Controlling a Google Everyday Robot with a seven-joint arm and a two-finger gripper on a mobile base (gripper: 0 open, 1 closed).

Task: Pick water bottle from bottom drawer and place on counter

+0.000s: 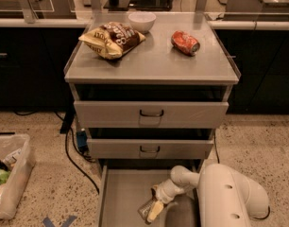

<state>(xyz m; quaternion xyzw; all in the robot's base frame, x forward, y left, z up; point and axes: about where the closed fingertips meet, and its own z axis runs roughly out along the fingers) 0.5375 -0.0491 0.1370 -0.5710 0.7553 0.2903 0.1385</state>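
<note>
Down at the foot of the cabinet, in the single camera view, the wide shallow grey metal bottom drawer (120, 193) stands pulled out, and the white rounded robot arm (183, 178) reaches into it from the right side. The gripper (155, 207) is low over the drawer floor, near its front right part. The small clear plastic water bottle (145, 208) lies right at the gripper's tip, touching it or nearly so, a little to the left of it and toward the front of the drawer. Its long axis seems to run slanted, from front-left to back-right, roughly in line with the wrist, but I am not sure of this. Whether the gripper is clenched on the bottle or released, I cannot tell. The flat grey brushed-steel counter (154, 65) is well above, over two closed grey drawers, so the bottle has to go up and back. On it rest a yellow-brown crumpled snack bag (111, 39), a small white bowl (141, 21) and a crushed red soda can (185, 42); the front part between them is bare.
</note>
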